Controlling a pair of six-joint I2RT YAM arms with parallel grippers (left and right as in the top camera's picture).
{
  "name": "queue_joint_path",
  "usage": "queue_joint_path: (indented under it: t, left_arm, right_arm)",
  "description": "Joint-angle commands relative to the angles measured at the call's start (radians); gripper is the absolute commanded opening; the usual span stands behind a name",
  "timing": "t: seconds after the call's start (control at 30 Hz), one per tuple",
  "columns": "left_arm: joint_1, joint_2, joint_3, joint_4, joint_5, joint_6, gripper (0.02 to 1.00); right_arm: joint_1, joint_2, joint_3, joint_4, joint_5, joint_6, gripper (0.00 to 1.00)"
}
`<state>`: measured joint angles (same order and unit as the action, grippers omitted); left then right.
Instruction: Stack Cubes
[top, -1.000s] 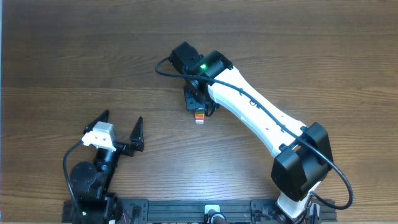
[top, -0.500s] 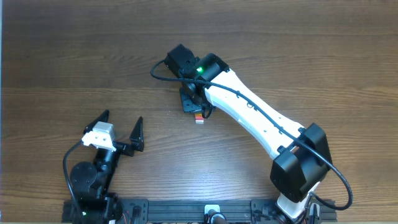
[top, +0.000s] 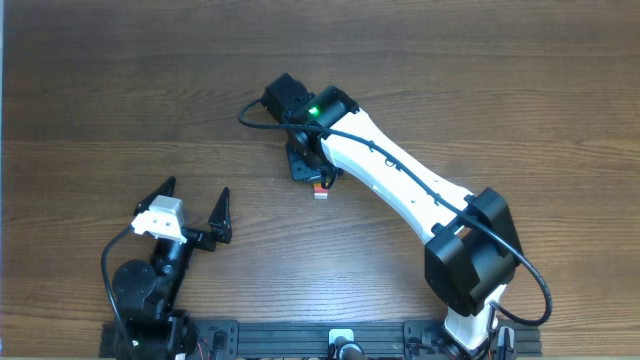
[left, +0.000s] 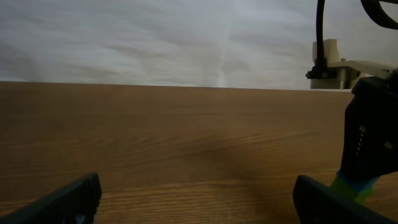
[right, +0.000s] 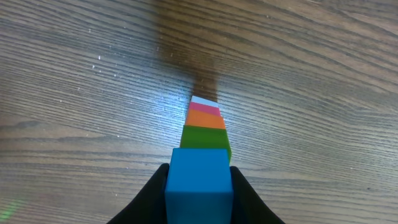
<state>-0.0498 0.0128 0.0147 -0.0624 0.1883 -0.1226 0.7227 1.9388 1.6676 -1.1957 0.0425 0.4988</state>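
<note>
Blue cube (right: 199, 185) sits clenched between the fingers of our right hand (right: 199, 169), directly over a stack (right: 205, 124) of green, orange, pink and white cubes near the middle of the wooden surface (top: 120, 90). We cannot tell whether it touches the green one. Our left hand (top: 196, 190) rests released at the near left, well apart.

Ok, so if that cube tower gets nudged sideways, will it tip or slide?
Probably tip: the tower stands four cubes tall on one cube's footprint. The cubes seem only stacked, not joined, so a high push would likely scatter them. The smooth wooden table might let a low push slide it.
</note>
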Motion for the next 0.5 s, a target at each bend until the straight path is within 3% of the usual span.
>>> queue_joint_path:
  t: [0.03,0.33,0.5]
  left_arm:
    - [0.005,-0.008,-0.009,0.005,0.013,0.018,1.000]
    - [0.005,-0.008,-0.009,0.005,0.013,0.018,1.000]
    - [0.005,-0.008,-0.009,0.005,0.013,0.018,1.000]
  right_arm:
    - [0.005,0.012,-0.003,0.000,-0.005,0.001,0.012]
    - [0.005,0.012,-0.003,-0.002,-0.009,0.001,0.031]
    - [0.005,0.012,-0.003,-0.002,-0.009,0.001,0.141]
